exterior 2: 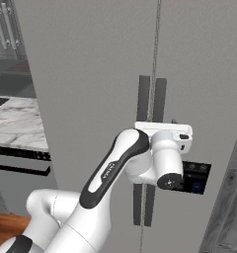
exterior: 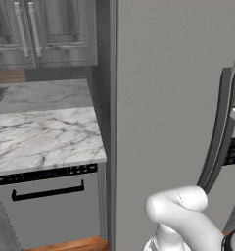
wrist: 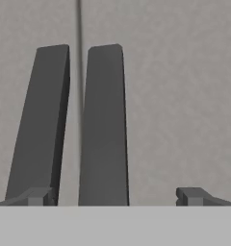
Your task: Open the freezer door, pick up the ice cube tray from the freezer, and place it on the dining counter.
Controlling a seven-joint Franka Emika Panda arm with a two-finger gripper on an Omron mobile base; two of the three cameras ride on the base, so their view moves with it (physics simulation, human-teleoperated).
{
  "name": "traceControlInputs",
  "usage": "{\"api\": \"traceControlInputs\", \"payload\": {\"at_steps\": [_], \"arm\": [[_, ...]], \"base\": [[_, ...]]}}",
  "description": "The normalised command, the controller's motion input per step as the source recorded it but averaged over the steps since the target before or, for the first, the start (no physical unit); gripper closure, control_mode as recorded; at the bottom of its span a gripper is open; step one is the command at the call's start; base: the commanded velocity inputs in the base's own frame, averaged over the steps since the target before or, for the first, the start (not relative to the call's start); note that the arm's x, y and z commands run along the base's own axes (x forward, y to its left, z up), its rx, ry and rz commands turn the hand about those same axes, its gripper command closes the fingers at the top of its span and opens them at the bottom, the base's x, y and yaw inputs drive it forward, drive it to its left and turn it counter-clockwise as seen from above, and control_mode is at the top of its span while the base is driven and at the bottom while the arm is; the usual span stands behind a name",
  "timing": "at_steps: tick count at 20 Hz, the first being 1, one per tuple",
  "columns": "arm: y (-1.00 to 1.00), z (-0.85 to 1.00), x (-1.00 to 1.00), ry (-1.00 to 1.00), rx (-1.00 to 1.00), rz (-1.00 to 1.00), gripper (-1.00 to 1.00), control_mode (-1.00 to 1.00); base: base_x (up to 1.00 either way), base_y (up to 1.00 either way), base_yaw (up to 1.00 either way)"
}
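The freezer door [exterior: 163,98] [exterior 2: 91,74] is the plain grey panel left of the seam, and it stands shut. Its dark bar handle [exterior 2: 144,99] [wrist: 40,120] [exterior: 218,132] runs beside the matching handle [wrist: 104,120] of the neighbouring door. My gripper [wrist: 113,195] is open, close in front of the two handles. Its left fingertip [wrist: 38,196] sits before the freezer handle's lower part, and the other door's handle lies between the fingers. The white hand [exterior 2: 165,134] hovers at the seam at mid-height. The ice cube tray is hidden behind the shut door. The dining counter is out of view.
The right grey door [exterior 2: 204,74] carries a dark button panel [exterior 2: 194,178]. Left of the fridge stands a small marble top [exterior: 41,137] over a grey appliance front with a black handle [exterior: 48,191]. Grey wall cabinets [exterior: 41,29] hang above it.
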Motion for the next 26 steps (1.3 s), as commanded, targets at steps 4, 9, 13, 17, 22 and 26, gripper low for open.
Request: {"api": "traceControlInputs", "payload": {"at_steps": [4,9,13,17,22,26], "arm": [[0.06,0.00,0.00,0.04,0.00,0.00,-1.00,-1.00],[0.13,0.00,0.00,0.09,0.00,0.00,-1.00,-1.00],[0.06,0.00,0.00,0.05,0.00,0.00,-1.00,-1.00],[0.00,0.00,0.03,0.00,0.00,0.00,-1.00,-1.00],[0.00,-0.02,0.12,0.00,0.00,0.01,-1.00,-1.00],[0.00,-0.03,0.18,0.00,0.00,0.01,-1.00,-1.00]], "base": [[0.00,0.00,0.00],[0.00,0.00,0.00],[0.00,0.00,0.00],[0.00,0.00,0.00],[0.00,0.00,0.00],[0.00,0.00,0.00]]}}
